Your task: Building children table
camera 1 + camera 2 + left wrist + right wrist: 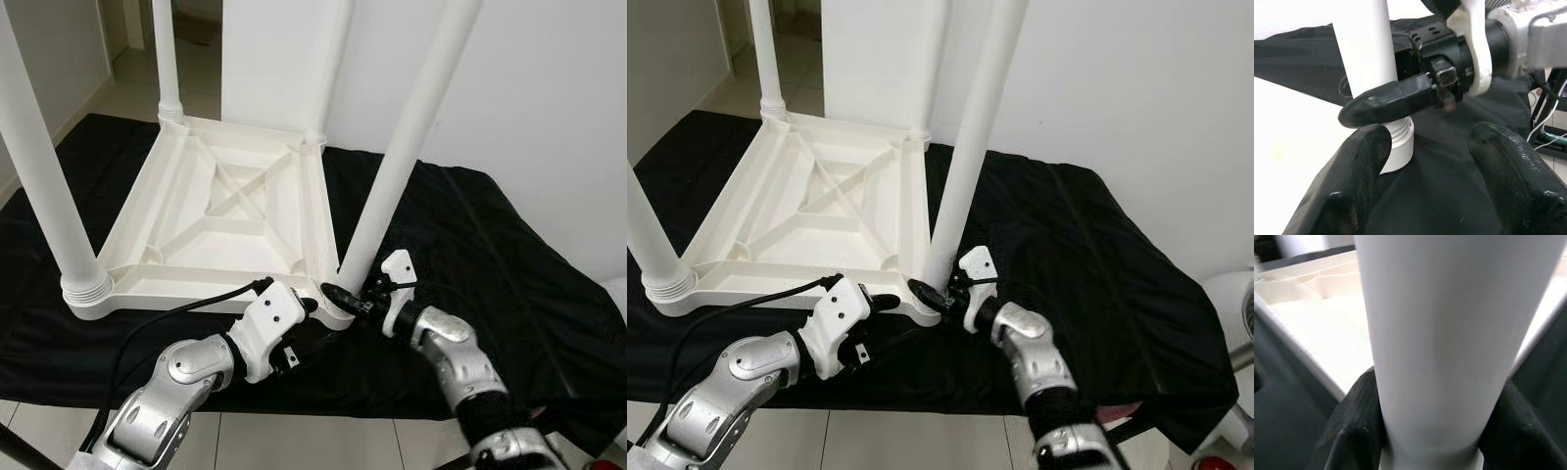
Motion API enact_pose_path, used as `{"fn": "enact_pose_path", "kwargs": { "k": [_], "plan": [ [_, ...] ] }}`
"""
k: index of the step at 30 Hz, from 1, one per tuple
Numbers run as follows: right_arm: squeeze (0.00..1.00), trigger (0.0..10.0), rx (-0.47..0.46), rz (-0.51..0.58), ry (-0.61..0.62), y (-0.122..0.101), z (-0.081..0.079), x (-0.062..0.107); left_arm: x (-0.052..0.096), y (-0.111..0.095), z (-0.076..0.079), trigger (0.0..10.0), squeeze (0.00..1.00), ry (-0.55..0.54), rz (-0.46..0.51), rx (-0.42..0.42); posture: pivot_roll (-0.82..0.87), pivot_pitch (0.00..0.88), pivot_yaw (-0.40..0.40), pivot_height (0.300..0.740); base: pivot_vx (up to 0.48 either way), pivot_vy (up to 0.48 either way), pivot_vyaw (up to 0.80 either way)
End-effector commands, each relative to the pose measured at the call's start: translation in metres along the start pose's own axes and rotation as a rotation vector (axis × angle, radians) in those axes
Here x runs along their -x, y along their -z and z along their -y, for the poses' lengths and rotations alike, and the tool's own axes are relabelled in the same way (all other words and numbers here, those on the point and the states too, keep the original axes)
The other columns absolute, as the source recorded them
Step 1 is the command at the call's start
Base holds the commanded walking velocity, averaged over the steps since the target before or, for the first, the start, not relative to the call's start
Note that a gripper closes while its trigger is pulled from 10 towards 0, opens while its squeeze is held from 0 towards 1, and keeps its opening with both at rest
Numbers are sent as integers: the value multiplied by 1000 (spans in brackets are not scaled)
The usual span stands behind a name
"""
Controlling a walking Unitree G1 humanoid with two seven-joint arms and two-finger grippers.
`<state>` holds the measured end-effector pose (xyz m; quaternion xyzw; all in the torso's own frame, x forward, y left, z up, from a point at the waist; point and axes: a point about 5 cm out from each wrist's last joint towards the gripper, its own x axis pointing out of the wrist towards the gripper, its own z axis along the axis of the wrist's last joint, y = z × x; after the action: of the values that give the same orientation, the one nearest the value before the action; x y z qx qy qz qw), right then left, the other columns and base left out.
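The white children's table (225, 211) lay upside down on a black cloth (470, 255), legs up. The right tool (1420, 431) was clamped round the near-right leg (392, 176) just above its socket. The left tool (1425, 161), fingers apart, sat just beside that corner.

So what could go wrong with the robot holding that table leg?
The right claw grips the near leg low down, right by its threaded end. The leg leans and some thread still shows above the socket, so it may not be fully screwed in and could go in crooked or wobble. The left claw sits open beside that corner of the upside-down table, so a slipping leg might bump it.
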<state>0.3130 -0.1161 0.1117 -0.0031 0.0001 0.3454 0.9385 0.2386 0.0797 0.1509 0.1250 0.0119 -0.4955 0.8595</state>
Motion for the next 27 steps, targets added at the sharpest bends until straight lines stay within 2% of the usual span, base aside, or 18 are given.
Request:
{"fn": "enact_pose_path", "kwargs": {
  "k": [1,2,4,6,7,9,10,12,14,15,16,24,27],
  "plan": [
    [0,10000,7,-75,136,10,13,9,-3,-1,0,10000,0,8,9,0,42,0,-145,740,0,0,0],
    [0,10000,7,-75,136,10,13,9,-3,-1,0,10000,0,8,9,0,42,0,-145,740,0,0,0],
    [0,10000,-20,-82,353,14,9,16,-5,-2,-1,10000,0,14,15,-6,37,0,-145,740,0,0,0],
    [0,10000,-20,-82,353,14,9,16,-5,-2,-1,10000,0,14,15,-6,37,0,-145,740,0,0,0],
    [0,10000,-24,-83,442,16,6,19,-6,-2,-1,10000,0,16,19,-8,33,0,-146,740,0,0,0],
    [0,10000,-24,-83,442,16,6,19,-6,-2,-1,10000,0,16,19,-8,33,0,-146,740,0,0,0],
    [0,10000,-46,-86,532,17,4,22,-7,-4,-2,10000,0,17,28,-10,29,0,-148,740,0,0,0],
    [0,10000,-46,-86,532,17,4,22,-7,-4,-2,10000,0,17,28,-10,29,0,-148,740,0,0,0],
    [0,10000,-92,-53,622,13,-3,22,-9,-5,-3,10000,0,18,34,-13,34,0,-148,740,0,0,0],
    [463,10000,-103,-33,638,10,-7,21,-8,-6,-3,10000,0,18,36,-15,36,0,-149,740,0,0,0],
    [1000,10000,-123,-6,624,8,-10,20,-8,-6,-4,10000,0,12,39,-16,41,0,-152,740,0,0,0],
    [1000,10000,-125,57,566,-2,-12,20,-6,-9,-6,10000,0,-5,46,-17,49,0,-159,740,0,0,0],
    [1000,10000,-110,70,466,-7,-11,24,-5,-9,-7,10000,0,-13,47,-19,50,0,-161,740,0,0,0]
  ]
}}
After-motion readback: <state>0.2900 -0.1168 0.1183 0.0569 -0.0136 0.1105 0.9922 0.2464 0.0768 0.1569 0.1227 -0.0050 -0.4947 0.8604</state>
